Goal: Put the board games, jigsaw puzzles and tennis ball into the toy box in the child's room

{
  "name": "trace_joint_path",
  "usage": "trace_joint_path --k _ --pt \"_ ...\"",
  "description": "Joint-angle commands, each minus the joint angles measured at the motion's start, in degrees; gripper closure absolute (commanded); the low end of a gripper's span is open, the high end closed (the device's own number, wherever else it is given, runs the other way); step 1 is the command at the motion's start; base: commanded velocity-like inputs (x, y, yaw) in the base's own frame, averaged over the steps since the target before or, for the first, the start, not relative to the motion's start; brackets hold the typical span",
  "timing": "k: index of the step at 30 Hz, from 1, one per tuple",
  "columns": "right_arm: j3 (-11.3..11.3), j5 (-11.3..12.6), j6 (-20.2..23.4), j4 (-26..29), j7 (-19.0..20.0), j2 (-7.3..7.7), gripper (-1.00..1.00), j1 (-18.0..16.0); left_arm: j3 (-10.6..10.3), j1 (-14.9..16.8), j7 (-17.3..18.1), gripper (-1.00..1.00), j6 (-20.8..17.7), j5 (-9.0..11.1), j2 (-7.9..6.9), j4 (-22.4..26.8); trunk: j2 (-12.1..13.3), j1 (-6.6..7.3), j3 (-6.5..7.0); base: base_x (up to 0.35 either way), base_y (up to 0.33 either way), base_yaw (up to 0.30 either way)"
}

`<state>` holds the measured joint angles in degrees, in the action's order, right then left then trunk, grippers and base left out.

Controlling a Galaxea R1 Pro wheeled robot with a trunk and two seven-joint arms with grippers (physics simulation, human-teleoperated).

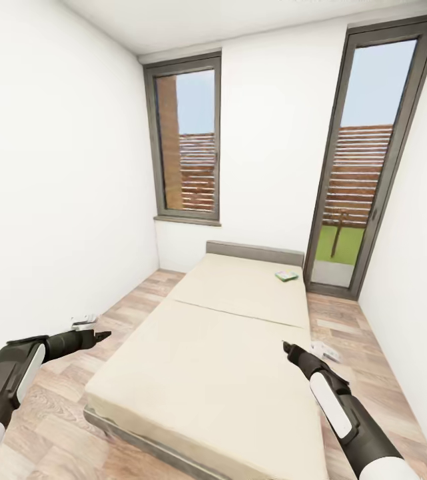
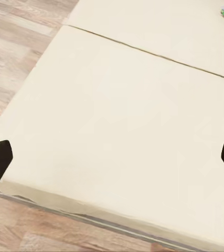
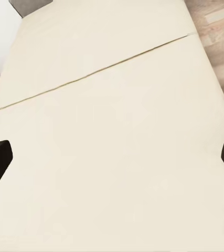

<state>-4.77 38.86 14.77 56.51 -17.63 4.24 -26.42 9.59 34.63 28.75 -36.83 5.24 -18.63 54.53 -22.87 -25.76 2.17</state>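
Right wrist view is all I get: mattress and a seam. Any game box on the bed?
Observer: Yes, one green board game lies on the bed, close to the headboard, on the robot's right side.
Operator: Left gripper carrying anything?
Observer: No. The left gripper is open, with nothing between its fingers.
Operator: What's behind the bed?
Observer: A white wall with two tall grey-framed windows.
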Motion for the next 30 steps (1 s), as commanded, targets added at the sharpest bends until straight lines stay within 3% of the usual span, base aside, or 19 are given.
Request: trace_joint_path --k 1,14,20,30 --pt "-0.21 0.43 0.08 -0.3 -0.47 0.07 -1.0 -0.03 0.1 0.0 -0.03 -1.0 -0.53 0.55 0.0 0.05 -0.05 -0.03 -0.03 0.012 -0.13 -0.266" --pt "-0.14 0.41 0.08 -2.09 -0.47 0.07 -1.0 -0.03 0.15 0.0 0.14 -1.0 -0.44 0.56 0.0 0.05 -0.05 -0.03 -0.23 0.005 -0.038 -0.275" --pt "-0.15 0.28 -0.67 -2.11 -0.44 0.07 -1.0 -0.03 0.09 0.0 -0.05 -1.0 -0.44 0.52 0.0 0.05 -0.05 -0.03 -0.45 0.058 -0.207 -0.271" --pt "-0.38 0.18 -1.55 -2.11 -0.39 -0.01 -1.0 -0.03 0.12 0.0 -0.05 -1.0 -0.45 0.53 0.0 0.05 -0.05 -0.03 -0.54 0.021 -0.072 -0.065"
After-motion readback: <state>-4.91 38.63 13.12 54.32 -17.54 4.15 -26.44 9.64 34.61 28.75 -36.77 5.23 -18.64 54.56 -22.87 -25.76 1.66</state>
